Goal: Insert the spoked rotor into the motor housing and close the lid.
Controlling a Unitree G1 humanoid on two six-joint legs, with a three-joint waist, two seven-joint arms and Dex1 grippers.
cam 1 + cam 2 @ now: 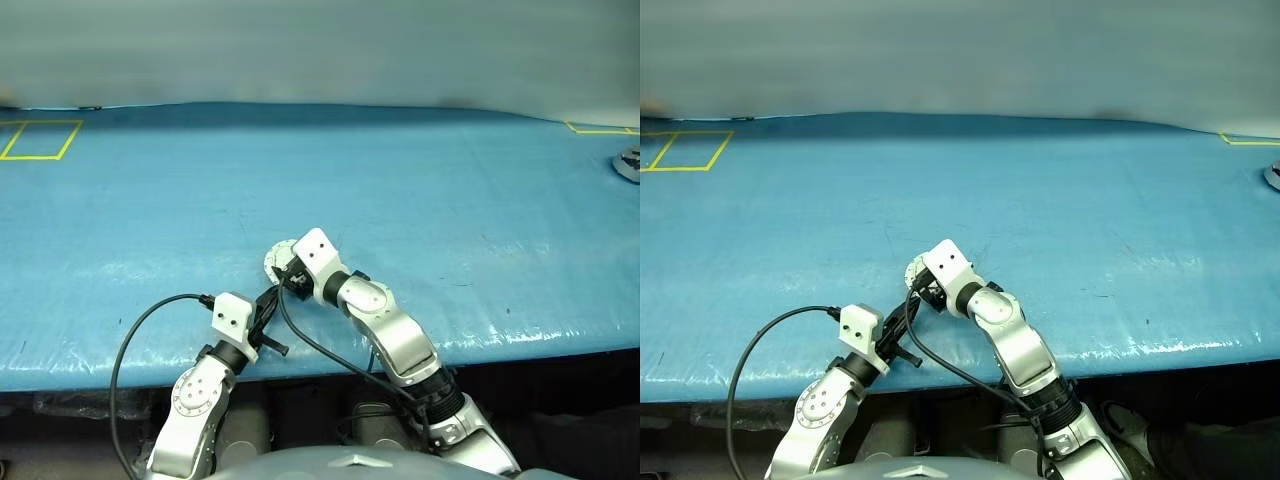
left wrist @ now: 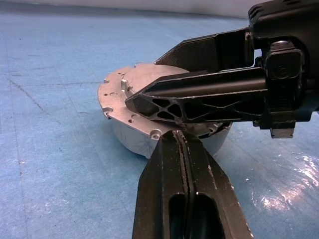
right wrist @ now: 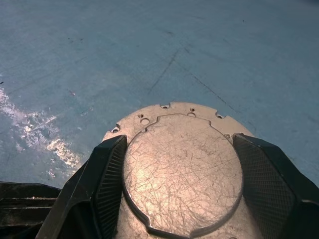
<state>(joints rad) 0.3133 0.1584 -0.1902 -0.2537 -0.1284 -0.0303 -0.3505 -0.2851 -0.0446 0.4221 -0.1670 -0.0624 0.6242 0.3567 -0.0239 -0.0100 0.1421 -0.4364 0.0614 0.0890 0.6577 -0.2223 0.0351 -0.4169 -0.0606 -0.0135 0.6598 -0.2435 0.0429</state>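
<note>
The motor housing [image 2: 130,140] is a short grey metal puck resting on the blue table [image 1: 450,220] near its front edge. The lid [image 3: 182,174] lies flat on top of it, plain scratched outer face up, with a raised round centre. My right gripper [image 3: 180,142] reaches over the lid, one finger pad against each side of that raised centre. My left gripper [image 2: 179,137] is shut and empty, its tip at the housing's near side, just under the lid's rim. The spoked rotor is hidden.
Yellow tape outlines [image 1: 40,138] mark the far left of the table, and more tape [image 1: 600,128] marks the far right. A small grey object [image 1: 628,163] sits at the right edge. A black cable [image 1: 150,320] loops off the left wrist.
</note>
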